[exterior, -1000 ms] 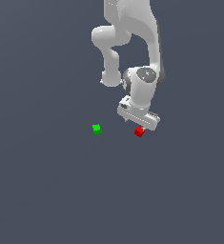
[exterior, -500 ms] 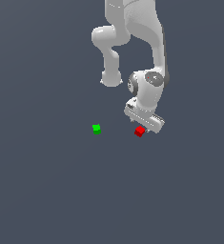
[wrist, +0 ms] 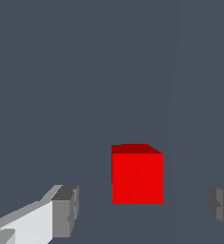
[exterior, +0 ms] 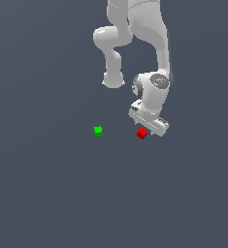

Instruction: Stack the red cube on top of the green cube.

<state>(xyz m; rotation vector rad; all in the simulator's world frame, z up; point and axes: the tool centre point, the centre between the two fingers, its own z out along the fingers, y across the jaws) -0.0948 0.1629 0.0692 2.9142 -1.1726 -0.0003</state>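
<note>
1. Since the earlier frames the arm's wrist has moved mostly to the exterior view's right. The gripper now sits lined up above the red cube, whereas earlier it was further left.
2. The cubes themselves haven't shifted. The red cube rests on the floor, and the green cube is well apart from it, toward the exterior view's left.
3. Hand state: wide open, holding nothing. In the wrist view both fingers are spread, one on each side of the red cube, with clear gaps on both sides and no contact.
4. The cube isn't centred in the wrist view. It sits closer to one finger than to the other, but still inside the span.
5. Judgement: this is the end of the approach, with the descent still to come, and the grasp has not started. The fingertips are still above the cube, so they are not yet low enough for a full-face grip.
6. Next likely needs: make the descent, then close on the red cube. The off-centre position means one finger touches first and may nudge the cube sideways, which is fine as long as it doesn't rotate.
7. Task progress: early. Lift, transfer to the green cube and placement all remain.
</note>
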